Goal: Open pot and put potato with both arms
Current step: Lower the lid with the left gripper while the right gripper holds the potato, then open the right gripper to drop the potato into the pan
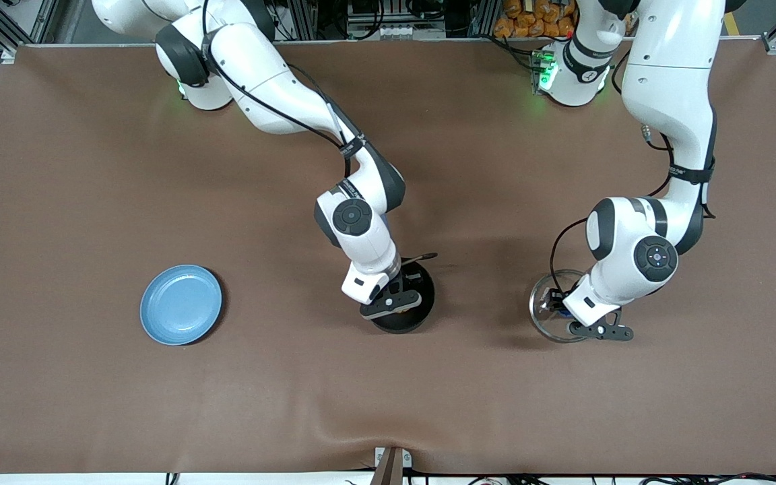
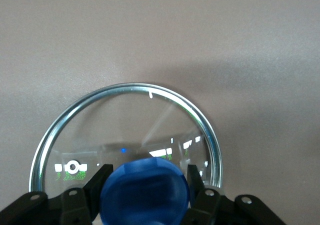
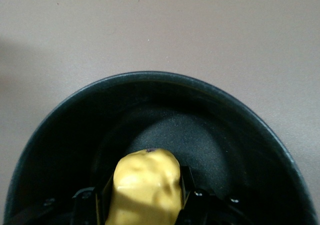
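Brown table (image 1: pixel 91 168), blue plate (image 1: pixel 181 304).

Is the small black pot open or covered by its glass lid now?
Open. The black pot has no lid; the right gripper holds the yellow potato inside it, while the left gripper holds the glass lid apart.

We see two arms in glossy white shells with dark grey joint sections and round dark caps. Black cables run along both, strapped with black bands. Green lights glow at the bases. Each black pincer (image 1: pixel 391 304) (image 1: pixel 600 330) shows small screws.
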{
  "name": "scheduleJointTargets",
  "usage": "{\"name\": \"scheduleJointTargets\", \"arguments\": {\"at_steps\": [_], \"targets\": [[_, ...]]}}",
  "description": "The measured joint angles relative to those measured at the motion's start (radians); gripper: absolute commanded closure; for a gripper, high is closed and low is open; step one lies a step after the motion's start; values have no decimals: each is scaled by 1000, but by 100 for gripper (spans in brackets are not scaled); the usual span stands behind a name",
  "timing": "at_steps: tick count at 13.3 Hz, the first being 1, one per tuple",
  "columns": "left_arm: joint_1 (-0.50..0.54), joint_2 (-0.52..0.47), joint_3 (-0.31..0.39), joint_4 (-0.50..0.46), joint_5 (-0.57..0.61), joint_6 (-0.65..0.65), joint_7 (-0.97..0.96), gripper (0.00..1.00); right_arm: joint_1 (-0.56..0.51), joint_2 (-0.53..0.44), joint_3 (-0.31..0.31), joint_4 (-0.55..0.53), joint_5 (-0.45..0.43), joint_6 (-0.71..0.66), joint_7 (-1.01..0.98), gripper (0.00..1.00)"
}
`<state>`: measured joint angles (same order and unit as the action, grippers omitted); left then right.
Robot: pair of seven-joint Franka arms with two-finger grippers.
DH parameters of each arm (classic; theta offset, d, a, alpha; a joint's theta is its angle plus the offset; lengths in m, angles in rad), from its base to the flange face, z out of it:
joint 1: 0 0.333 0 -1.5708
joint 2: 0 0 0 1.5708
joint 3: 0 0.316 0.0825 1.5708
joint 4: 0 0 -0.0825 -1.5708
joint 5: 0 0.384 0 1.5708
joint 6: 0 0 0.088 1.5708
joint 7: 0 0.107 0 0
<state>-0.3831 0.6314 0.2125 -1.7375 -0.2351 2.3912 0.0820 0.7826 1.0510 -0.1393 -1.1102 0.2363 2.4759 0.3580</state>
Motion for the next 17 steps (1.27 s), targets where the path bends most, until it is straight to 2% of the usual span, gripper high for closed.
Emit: {"name": "scheduleJointTargets", "arguments": {"at_steps": [1, 2, 3, 4, 5, 9, 12, 14, 17], "targets": [[-1, 0, -1, -3, 0, 0, 1, 18, 1, 5, 1, 3, 0, 4, 2, 100], [-1, 2, -1, -6, 0, 2, 1, 18, 2, 7, 1, 4, 0, 12, 3, 100], [-1, 3, -1, -8, 0, 6, 2, 17, 3, 7, 2, 4, 0, 15, 4, 76], [-1, 3, -1, -8, 0, 8, 2, 16, 4, 7, 2, 4, 0, 16, 4, 47], [-1, 3, -1, -8, 0, 11, 3, 16, 4, 7, 2, 5, 0, 17, 4, 0], [0, -15, 3, 2, 0, 19, 3, 14, 4, 8, -4, 9, -1, 23, 3, 0], [2, -85, 13, 8, 0, -27, 3, 13, 3, 2, -18, 37, -1, 23, 3, 0], [3, -143, 25, 10, 22, -79, 3, 0, 0, -15, -23, 56, -1, 4, 4, 0], [13, -234, 36, 11, 89, -181, 3, 0, -4, -78, -40, 69, -1, -61, 11, 0]]}}
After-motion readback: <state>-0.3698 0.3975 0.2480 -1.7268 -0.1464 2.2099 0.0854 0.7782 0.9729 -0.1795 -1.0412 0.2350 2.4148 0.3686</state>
